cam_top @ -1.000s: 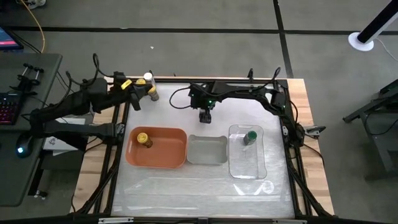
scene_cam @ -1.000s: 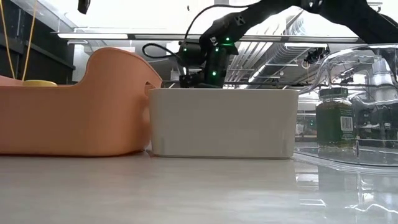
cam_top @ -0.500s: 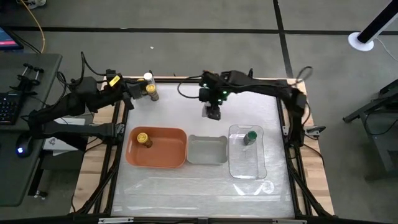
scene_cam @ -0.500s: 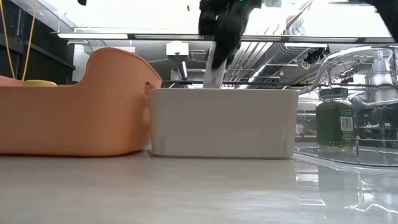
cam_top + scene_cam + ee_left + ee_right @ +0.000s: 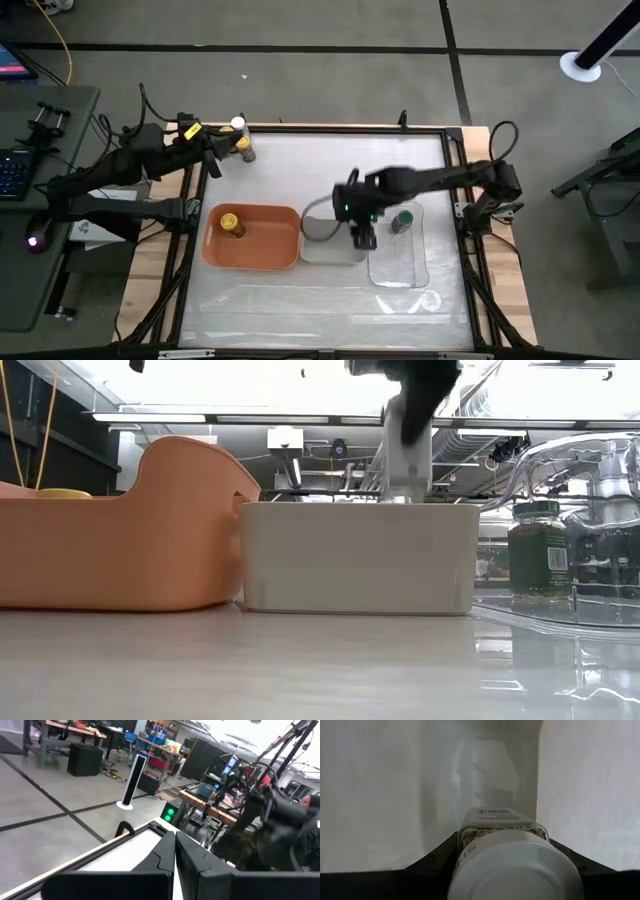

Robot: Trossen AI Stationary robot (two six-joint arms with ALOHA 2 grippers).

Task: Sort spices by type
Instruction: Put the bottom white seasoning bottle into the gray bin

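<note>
White-lidded spice jar (image 5: 512,857) sat clamped between the right gripper (image 5: 362,237) fingers, lid toward the wrist, hanging over the grey tray (image 5: 322,248) at that tray's right edge, next to the clear tray (image 5: 395,268). Grey tray's inside lay bare below the jar. Green-lidded jar (image 5: 403,220) stood in the clear tray's far end; yellow-lidded jar (image 5: 231,223) stood in the orange tray (image 5: 270,245). Three more jars (image 5: 240,140) stood near the table's far left corner, beside the left gripper (image 5: 212,157), its fingers pressed together, holding nothing.
</note>
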